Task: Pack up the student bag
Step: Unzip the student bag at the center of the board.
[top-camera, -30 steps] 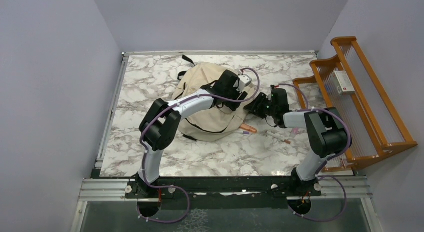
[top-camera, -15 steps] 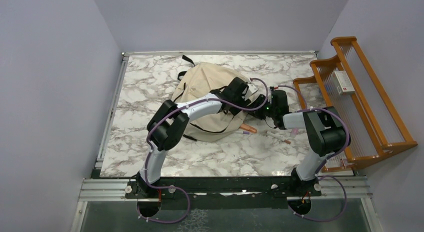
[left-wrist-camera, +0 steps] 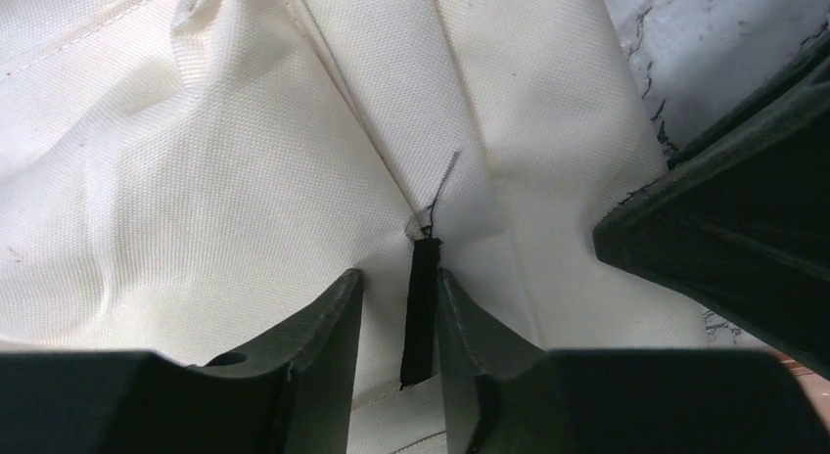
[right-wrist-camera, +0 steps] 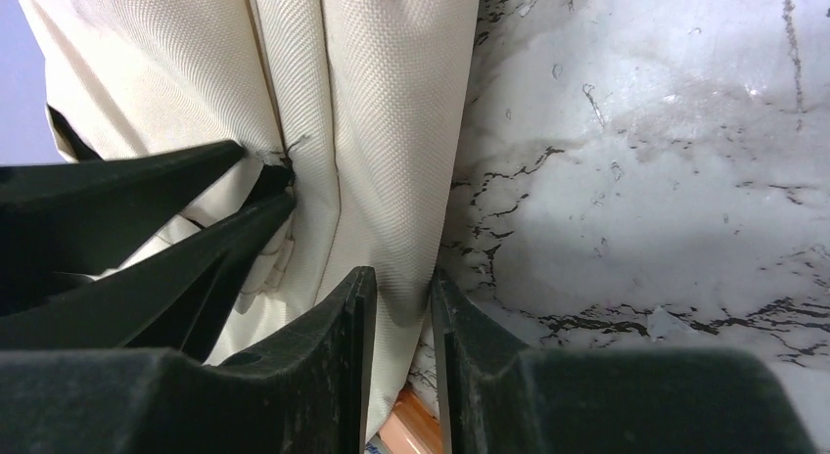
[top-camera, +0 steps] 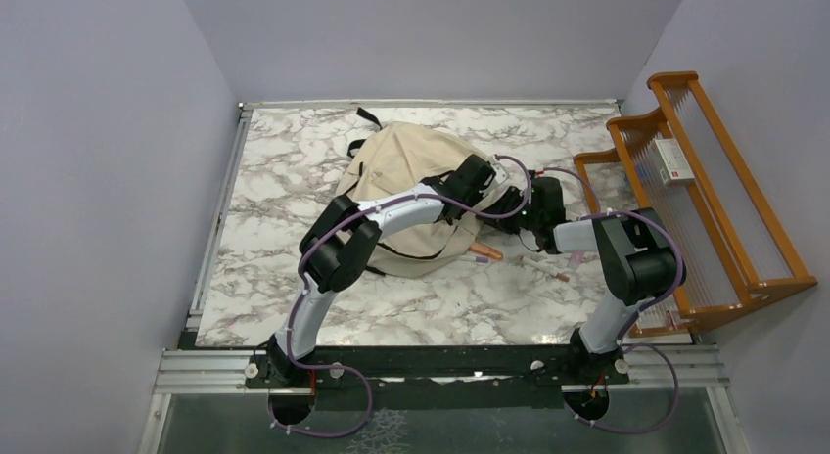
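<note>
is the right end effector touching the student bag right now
Touching. The right wrist view shows a cream fold of the student bag filling the gap between the fingers of the right end effector, pressed against both inner faces.

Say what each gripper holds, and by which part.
The right gripper pinches an edge fold of the student bag. The left gripper straddles its black tab; clamped or not, unclear.

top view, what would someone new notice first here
The big beige student bag lies on the marble table, both arms meeting at its right edge. The left gripper straddles its black tab, the right gripper pinches a fabric fold. An orange wooden rack stands far right.
</note>
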You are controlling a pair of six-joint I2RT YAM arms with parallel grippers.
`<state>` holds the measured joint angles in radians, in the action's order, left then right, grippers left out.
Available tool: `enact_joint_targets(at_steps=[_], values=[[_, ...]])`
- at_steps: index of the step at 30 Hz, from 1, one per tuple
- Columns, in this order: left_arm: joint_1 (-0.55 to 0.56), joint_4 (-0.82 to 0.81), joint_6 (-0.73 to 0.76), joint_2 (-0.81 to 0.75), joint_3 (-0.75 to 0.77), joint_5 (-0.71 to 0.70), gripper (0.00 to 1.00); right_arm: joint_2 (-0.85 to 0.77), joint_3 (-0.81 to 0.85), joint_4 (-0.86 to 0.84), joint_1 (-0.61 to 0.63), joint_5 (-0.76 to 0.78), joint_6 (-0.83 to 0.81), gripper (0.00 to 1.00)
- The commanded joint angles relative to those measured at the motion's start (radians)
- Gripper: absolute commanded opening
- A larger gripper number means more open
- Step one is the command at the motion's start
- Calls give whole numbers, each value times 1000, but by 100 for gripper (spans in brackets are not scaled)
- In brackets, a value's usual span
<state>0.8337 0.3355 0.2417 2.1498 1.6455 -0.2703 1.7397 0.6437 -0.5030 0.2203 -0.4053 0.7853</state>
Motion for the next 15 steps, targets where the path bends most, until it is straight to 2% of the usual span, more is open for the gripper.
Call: enact_joint_targets(at_steps=[1, 15], values=[[6, -1, 9, 15, 28, -91, 30, 12, -11, -29, -9, -30, -4, 31], [5, -29, -94, -72, 34, -88, 1, 17, -10, -26, -9, -29, -12, 24]])
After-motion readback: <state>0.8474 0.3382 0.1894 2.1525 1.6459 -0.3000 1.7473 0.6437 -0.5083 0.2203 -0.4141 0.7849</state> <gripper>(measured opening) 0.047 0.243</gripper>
